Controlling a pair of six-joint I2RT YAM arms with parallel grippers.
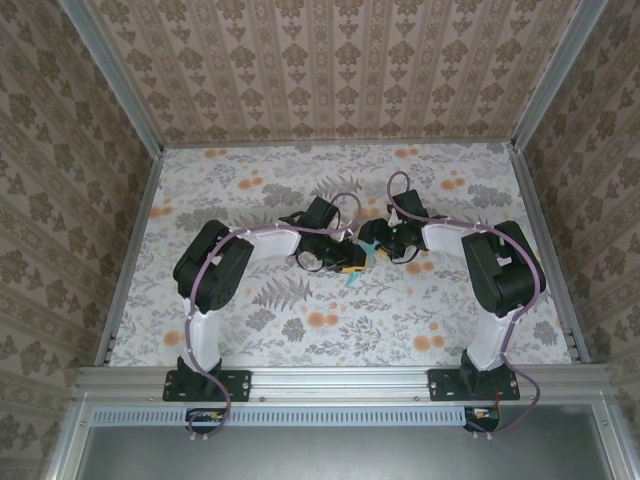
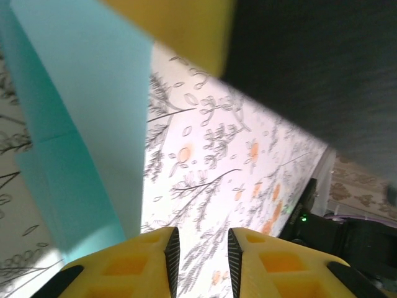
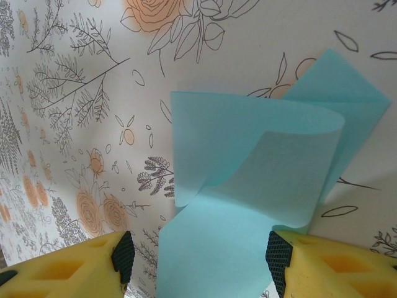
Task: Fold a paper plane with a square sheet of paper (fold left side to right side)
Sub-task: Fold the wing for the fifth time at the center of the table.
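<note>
The square sheet of paper (image 3: 260,186) is light blue and lies on the floral table with one flap curled up and over itself; it has no paper plane shape. From above, a small piece of it (image 1: 357,276) shows between the two wrists at the table's middle. My right gripper (image 3: 201,248) is open, its pads (image 3: 123,254) wide apart on either side of the sheet. My left gripper (image 2: 203,239) is open with a narrow gap and only table between its fingers. The sheet (image 2: 87,124) rises just left of them. Seen from above, the left gripper (image 1: 350,262) and right gripper (image 1: 380,243) nearly touch.
The floral tablecloth (image 1: 300,190) covers the table, which is fenced by metal rails (image 1: 130,250) and wallpapered walls. A yellow finger of the right gripper (image 2: 180,25) and its dark body (image 2: 310,74) are close beside the left gripper.
</note>
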